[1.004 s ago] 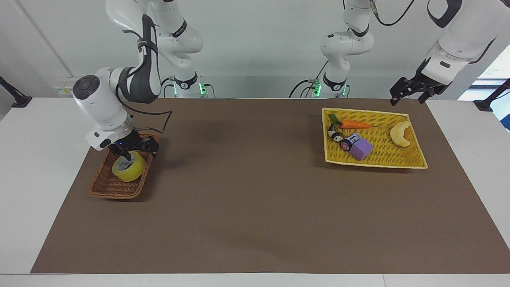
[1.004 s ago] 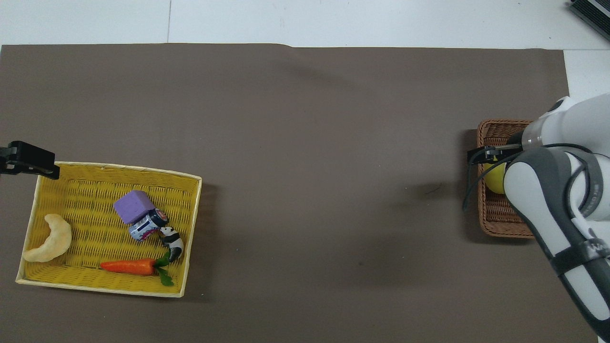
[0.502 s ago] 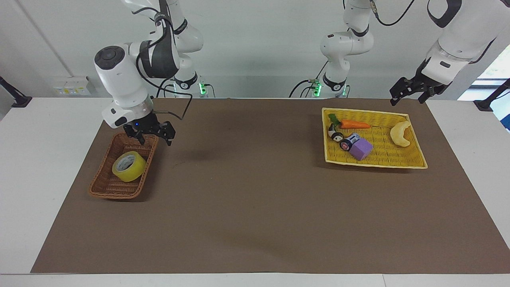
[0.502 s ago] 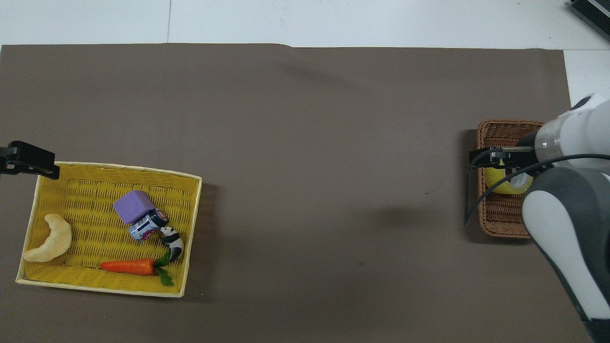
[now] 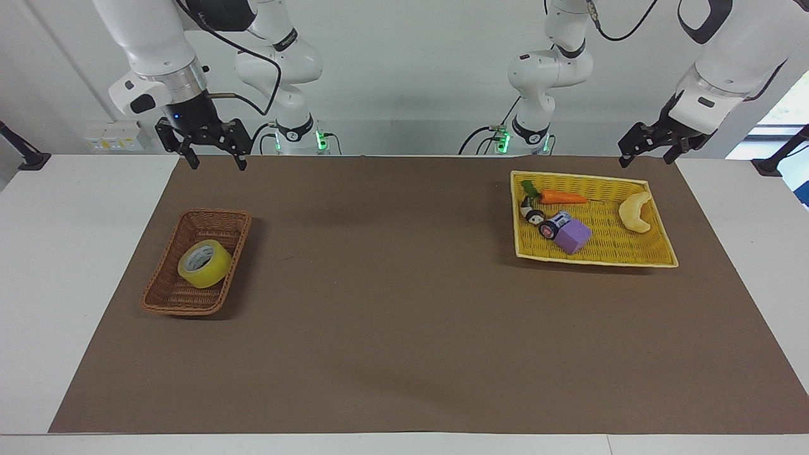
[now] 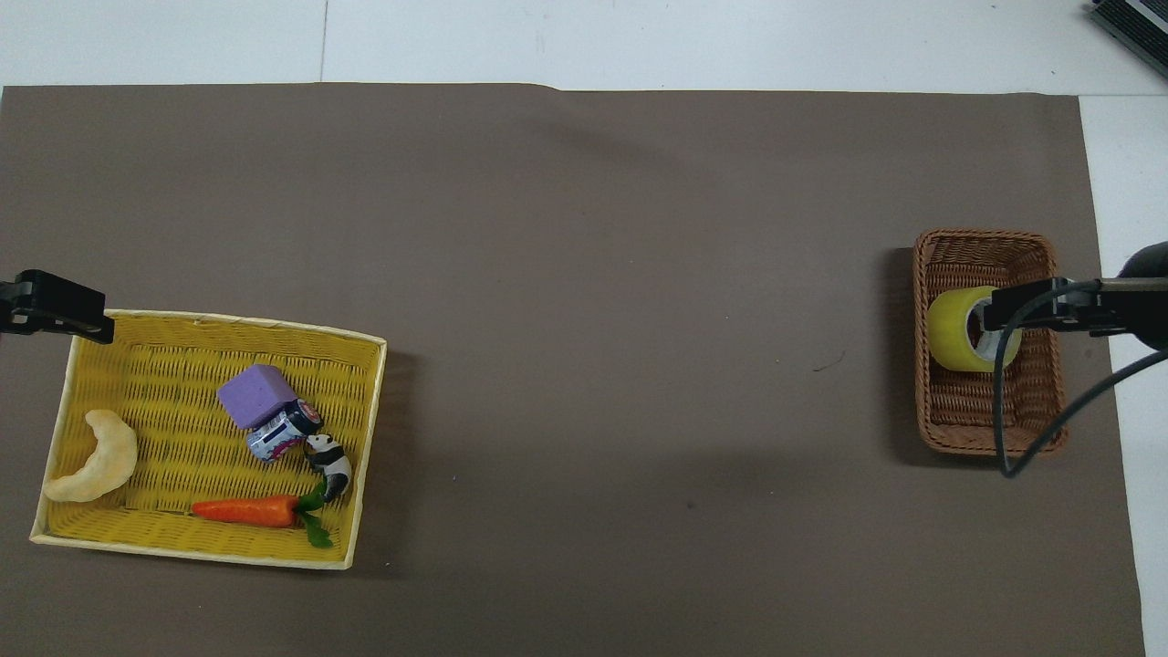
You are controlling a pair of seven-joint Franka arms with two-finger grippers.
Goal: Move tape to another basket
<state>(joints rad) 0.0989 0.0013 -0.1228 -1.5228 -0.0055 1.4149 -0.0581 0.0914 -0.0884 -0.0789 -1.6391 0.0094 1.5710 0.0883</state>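
The yellow tape [image 5: 203, 263] lies in the dark brown wicker basket [image 5: 183, 309] at the right arm's end of the table. In the overhead view the tape [image 6: 954, 330] sits in the middle of the basket [image 6: 981, 235]. My right gripper [image 5: 216, 161] is open and empty, raised high and well clear of the tape. In the overhead view the right gripper [image 6: 995, 310] overlaps the tape only because it is raised. My left gripper [image 5: 644, 158] is open and empty and waits in the air over the yellow tray's corner; it also shows in the overhead view [image 6: 55, 306].
A flat yellow woven tray [image 5: 594, 259] at the left arm's end holds a carrot [image 5: 562, 197], a purple block [image 5: 574, 236], a pale crescent toy [image 5: 635, 212], a panda figure [image 5: 533, 215] and a small can [image 5: 555, 226]. A brown mat [image 5: 392, 316] covers the table.
My right gripper let go of the tape in the wicker basket, then rose and drew back toward the robots. The tape stays in the basket. The left arm has not moved.
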